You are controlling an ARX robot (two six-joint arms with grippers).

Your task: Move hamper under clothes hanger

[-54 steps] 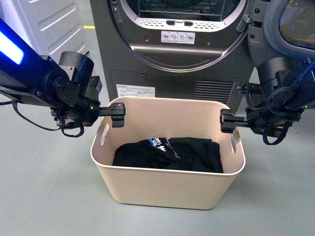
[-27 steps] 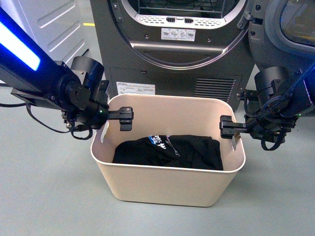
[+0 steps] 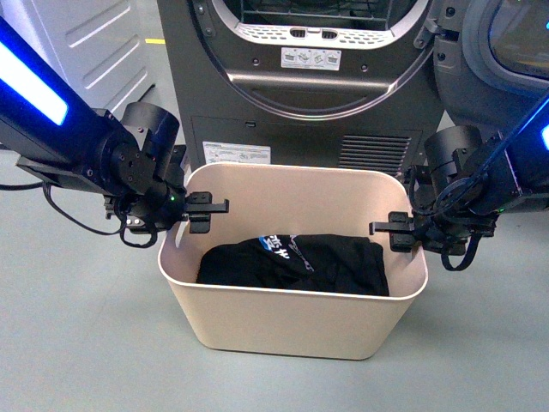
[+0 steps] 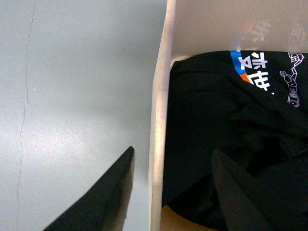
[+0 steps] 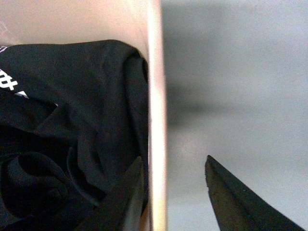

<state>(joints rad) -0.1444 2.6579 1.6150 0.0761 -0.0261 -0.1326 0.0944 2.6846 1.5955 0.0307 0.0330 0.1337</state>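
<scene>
**Both hands astride the hamper rim, grip not yet taken**

Front view first. The hamper [image 3: 292,330] is seen standing on the grey floor [image 3: 77,343], close in front of the dark grey dryer [image 3: 317,112]. A black garment [image 3: 296,266] is bundled in its bottom. The left hand [image 3: 206,209] is set over the left end of the rim, the right hand [image 3: 390,232] over the right end. The clothes hanger is nowhere in view, so the destination cannot be placed from here.

Over to the left wrist view. The fingers [image 4: 103,202] are spread, one outside above the floor and one inside above the garment. The rim runs up between them with a gap on each side. Nothing is pinched.

Now the right wrist view. The same straddle is shown and the hand is spread. The inner finger lies very close to the wall, but the picture is soft and contact cannot be settled.

The step in hand is judged to be the grasp. Both hands would next need to be pressed onto the end walls together. The hamper would then need to be lifted or slid level, so that neither end slips.

The dryer blocks any move forward. A round door [image 3: 515,51] hangs to the right and a white cabinet [image 3: 86,43] stands to the left. A way out backward or sideways is likely to be needed.
</scene>
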